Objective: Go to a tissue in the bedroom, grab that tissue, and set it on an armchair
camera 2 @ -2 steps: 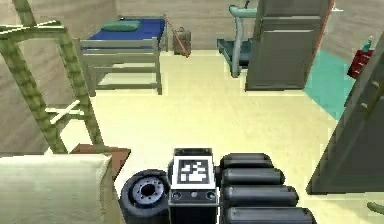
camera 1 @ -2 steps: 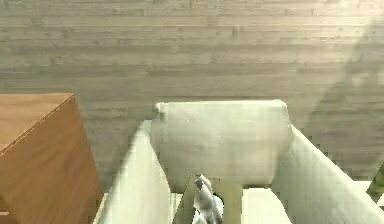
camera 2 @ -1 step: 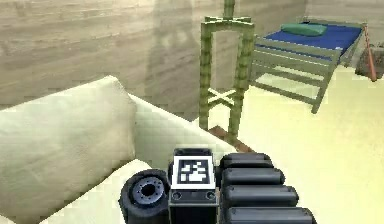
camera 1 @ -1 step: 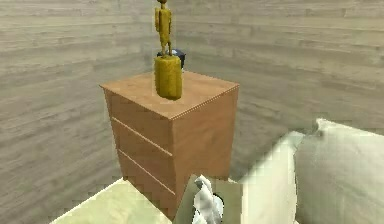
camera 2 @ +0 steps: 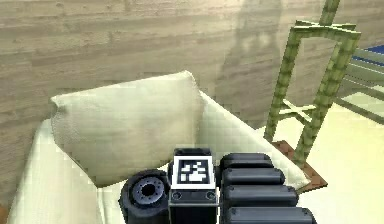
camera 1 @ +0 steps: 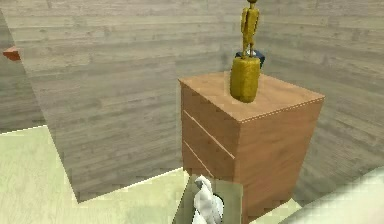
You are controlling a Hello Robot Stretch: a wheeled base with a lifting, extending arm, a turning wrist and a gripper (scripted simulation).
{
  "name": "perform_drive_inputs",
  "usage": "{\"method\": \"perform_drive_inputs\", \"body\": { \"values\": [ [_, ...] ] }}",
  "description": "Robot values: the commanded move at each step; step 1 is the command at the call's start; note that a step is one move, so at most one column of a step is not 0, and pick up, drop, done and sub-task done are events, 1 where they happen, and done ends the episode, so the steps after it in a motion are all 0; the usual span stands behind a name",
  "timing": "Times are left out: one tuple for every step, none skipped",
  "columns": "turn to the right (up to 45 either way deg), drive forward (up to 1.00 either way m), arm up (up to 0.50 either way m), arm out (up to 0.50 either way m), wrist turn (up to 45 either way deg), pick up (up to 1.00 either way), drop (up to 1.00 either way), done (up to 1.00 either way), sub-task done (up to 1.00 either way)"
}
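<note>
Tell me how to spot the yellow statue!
Find the brown wooden chest of drawers by the grey plank wall. On its top stands a golden-yellow statue, a thin figure on a fat rounded base. The white lumpy thing sits low beside the chest; the statue is gold and up high.

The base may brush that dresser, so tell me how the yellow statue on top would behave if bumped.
The yellow statue looks rigid, and its tall shape, a thin figure over a rounded body, suggests it could tip. Standing high on the wooden dresser, it would probably fall far and might break.
</note>
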Motion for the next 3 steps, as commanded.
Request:
{"method": "perform_drive_inputs", "body": {
  "values": [
    [0.0,0.0,0.0,0.32,0.0,0.0,0.0,0.0,0.0],
    [0.0,0.0,0.0,0.0,45.0,0.0,0.0,0.0,0.0],
    [0.0,0.0,0.0,0.0,45.0,0.0,0.0,0.0,0.0]
  ]
}}
